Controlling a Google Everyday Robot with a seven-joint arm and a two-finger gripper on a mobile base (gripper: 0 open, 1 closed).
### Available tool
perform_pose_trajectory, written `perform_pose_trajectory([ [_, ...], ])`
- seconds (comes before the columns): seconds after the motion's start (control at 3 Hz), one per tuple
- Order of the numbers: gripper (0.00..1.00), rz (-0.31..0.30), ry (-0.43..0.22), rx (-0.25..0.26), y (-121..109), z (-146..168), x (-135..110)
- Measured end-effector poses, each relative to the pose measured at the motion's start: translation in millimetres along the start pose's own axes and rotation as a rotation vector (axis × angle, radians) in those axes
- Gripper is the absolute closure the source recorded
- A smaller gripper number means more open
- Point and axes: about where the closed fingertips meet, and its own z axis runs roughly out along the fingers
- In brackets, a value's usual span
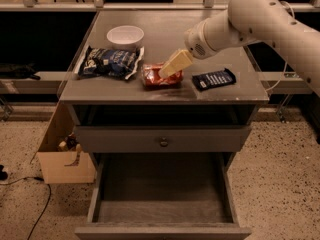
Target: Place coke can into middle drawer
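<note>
Plastic gripper [165,72] over glossy coke can [151,79]
</note>
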Motion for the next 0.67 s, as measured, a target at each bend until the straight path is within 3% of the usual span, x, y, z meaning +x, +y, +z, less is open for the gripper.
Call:
perform_pose_trajectory([
  [0.67,0.00,0.045,0.037,-0.021,21.9,15.8,35.1],
])
